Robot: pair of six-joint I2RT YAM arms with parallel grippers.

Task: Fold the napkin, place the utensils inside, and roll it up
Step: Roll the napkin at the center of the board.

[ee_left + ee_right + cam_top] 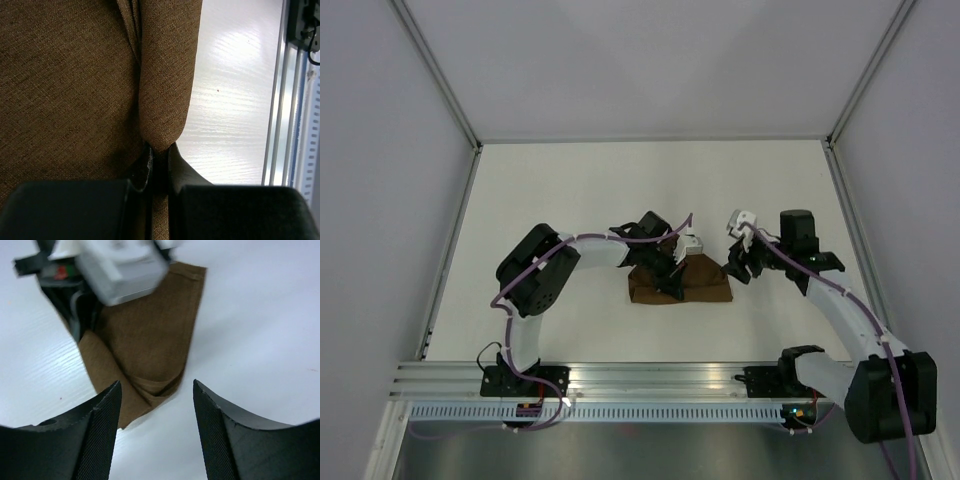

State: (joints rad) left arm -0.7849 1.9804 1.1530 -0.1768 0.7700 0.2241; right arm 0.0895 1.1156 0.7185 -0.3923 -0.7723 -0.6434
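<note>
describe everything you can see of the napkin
The napkin is a plain dark-brown cloth with a coarse matte weave, folded into a compact layered shape lying on the white table between the arms. The left gripper is shut on a raised fold, pinching the fabric into a rounded ridge. Overlapping layers show at the corner nearest the right gripper, which is open and appears clear of it.

The white desk (650,190) lies open beyond the folded dark-brown cloth napkin (710,288); the left gripper (672,285) crowds its left half, the right gripper (736,268) its right edge.
</note>
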